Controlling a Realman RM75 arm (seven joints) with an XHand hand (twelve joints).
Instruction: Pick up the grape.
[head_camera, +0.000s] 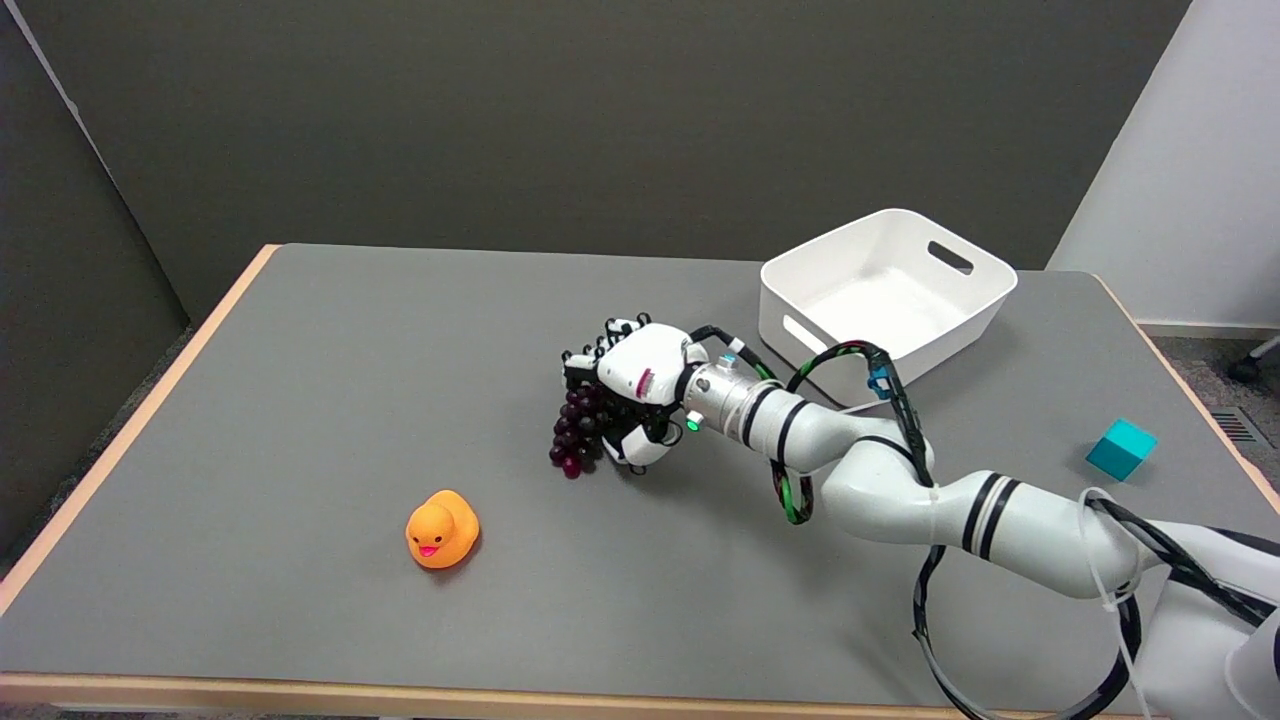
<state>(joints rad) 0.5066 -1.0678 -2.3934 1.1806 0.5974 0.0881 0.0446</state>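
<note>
The right hand (632, 398) is closing on the grape (576, 432) bunch; the dark berries show beyond its fingers on the side away from the wrist.

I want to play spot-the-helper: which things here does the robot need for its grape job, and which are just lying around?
Part of the job:
- right hand, closing on the grapes
- dark purple grape bunch

Just lying about:
- orange toy duck
- white bin
- teal cube
</note>
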